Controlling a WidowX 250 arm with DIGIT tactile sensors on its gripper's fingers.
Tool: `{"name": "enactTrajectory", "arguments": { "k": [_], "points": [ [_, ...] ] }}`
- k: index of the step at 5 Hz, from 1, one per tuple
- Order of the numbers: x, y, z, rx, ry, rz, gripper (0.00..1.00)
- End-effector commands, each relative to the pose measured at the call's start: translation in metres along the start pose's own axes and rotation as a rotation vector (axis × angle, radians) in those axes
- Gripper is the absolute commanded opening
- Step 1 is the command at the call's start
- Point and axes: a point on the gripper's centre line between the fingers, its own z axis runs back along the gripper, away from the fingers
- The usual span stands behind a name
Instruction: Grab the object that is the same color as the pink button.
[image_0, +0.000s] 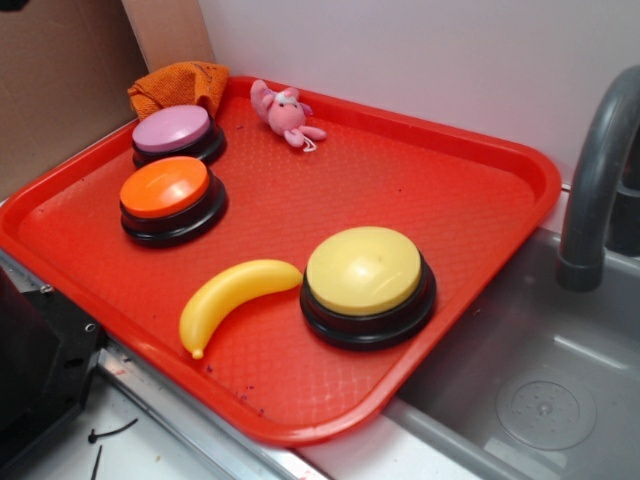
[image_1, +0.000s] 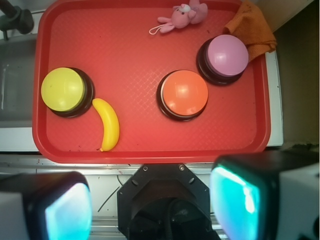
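Red tray (image_0: 480, 200): pink plush bunny (image_0: 285, 113) at far edge, near pink button (image_0: 177, 133). Gripper (image_1: 150, 205): fingers spread wide, empty, off tray.

Bright, even light w/ soft shadows; wrist view's hand (image_1: 150, 205) fingers blurred, glowing.

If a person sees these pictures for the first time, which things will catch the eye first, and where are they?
First comes the bright red tray, which fills most of the scene beside a grey sink. On it stand three domed buttons: the yellow button near the front by a yellow banana, the orange button and the pink button further back. A small pink bunny lies at the far edge, close to an orange cloth.
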Motion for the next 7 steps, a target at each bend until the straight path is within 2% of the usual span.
{"name": "enactTrajectory", "arguments": {
  "k": [1,2,3,4,5,6,7],
  "points": [
    [0.0,0.0,0.0,0.0,0.0,0.0,1.0],
    [0.013,0.002,-0.013,-0.015,-0.048,0.103,1.0],
    [0.026,0.004,-0.026,-0.03,-0.064,0.178,1.0],
    [0.041,0.007,-0.038,-0.021,-0.079,0.281,1.0],
    [0.067,0.019,-0.057,0.025,-0.161,0.523,1.0],
    [0.087,0.033,-0.072,0.006,-0.287,0.679,1.0],
    [0.105,0.05,-0.088,0.04,-0.407,0.847,1.0]
  ]
}}
